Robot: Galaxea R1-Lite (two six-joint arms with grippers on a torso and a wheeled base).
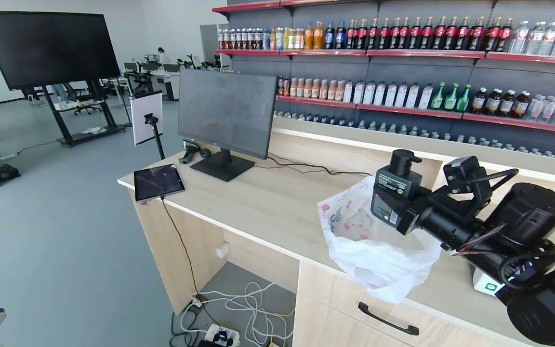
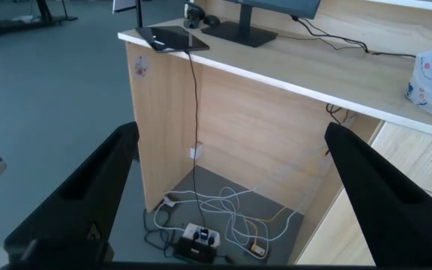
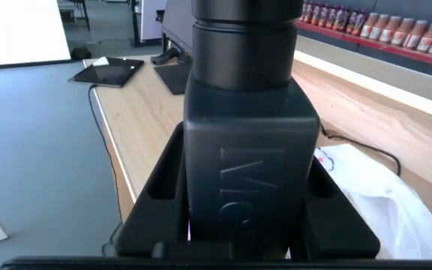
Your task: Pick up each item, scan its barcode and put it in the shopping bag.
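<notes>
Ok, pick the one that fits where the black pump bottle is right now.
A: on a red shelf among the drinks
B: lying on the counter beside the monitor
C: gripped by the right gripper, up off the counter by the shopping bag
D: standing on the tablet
C: the right gripper is shut on the black pump bottle, holding it clear of the counter next to the white shopping bag.

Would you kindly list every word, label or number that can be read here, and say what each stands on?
Nothing is clear enough to quote.
On the pump bottle in the right gripper: green label and barcode sticker, print too small.
Same bottle, right wrist view: raised letters, too partial to read.
On the shelf bottles: labels too small.
On the white box: green sign, no legible words.
</notes>
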